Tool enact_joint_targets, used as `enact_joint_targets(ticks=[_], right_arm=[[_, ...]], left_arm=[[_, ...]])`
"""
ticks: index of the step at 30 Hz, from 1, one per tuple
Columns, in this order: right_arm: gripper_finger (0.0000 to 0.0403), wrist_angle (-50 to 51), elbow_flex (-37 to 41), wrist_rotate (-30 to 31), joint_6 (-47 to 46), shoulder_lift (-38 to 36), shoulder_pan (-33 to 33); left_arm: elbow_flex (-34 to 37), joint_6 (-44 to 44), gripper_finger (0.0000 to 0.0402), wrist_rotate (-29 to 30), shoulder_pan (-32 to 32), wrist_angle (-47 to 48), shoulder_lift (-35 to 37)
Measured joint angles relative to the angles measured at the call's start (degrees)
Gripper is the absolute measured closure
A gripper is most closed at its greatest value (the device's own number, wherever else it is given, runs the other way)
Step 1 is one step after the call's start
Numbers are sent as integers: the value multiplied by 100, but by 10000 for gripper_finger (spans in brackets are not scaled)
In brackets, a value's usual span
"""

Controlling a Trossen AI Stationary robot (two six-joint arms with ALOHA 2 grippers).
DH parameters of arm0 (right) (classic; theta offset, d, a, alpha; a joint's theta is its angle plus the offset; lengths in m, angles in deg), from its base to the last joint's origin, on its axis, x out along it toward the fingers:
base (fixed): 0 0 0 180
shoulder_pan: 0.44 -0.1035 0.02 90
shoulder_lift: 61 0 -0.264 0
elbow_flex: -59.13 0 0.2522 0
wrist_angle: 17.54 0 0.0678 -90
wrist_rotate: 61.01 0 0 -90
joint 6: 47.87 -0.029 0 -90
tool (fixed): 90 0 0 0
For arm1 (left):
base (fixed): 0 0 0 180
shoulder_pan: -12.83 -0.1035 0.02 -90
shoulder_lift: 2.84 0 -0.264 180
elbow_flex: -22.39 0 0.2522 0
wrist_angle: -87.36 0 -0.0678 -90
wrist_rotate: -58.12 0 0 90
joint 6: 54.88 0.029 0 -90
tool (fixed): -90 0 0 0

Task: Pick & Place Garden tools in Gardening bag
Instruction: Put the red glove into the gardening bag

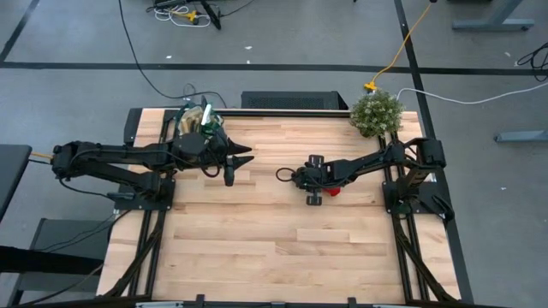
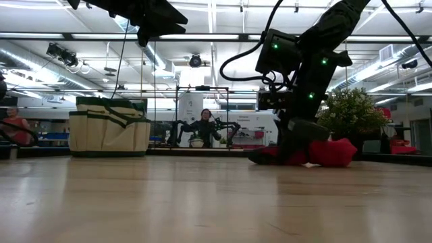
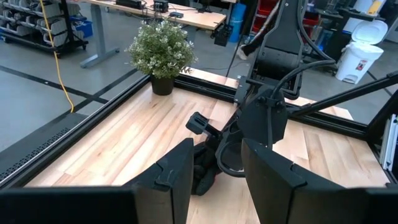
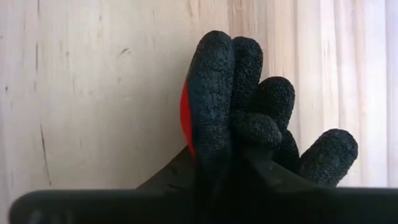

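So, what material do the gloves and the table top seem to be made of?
Gloves: apparently knitted red fabric with a black, grainy rubber-like coating, matte; the pebbled finger surface suggests this. Table: pale wooden planks with visible grain and seams, smooth, lightly sealed finish probably.

The knitted work gloves are black with a red back. The soft fabric gardening bag is beige-yellow with dark green trim. The bushy potted plant is pale green, and the wooden table shows light blond planks.
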Motion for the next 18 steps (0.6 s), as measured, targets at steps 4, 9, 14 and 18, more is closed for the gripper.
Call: enact_joint_targets(ticks=[4,9,14,18], right_arm=[[349,10,0,2,-142,-30,0],[378,20,7,-13,-467,-247,0],[390,-80,7,-13,-461,-601,0],[391,-195,7,-11,-461,-994,0]], left_arm=[[0,-2,260,0,0,0,0],[0,-2,260,0,0,-2,0],[0,-2,260,0,0,-4,0],[0,-2,260,0,0,-32,0]])
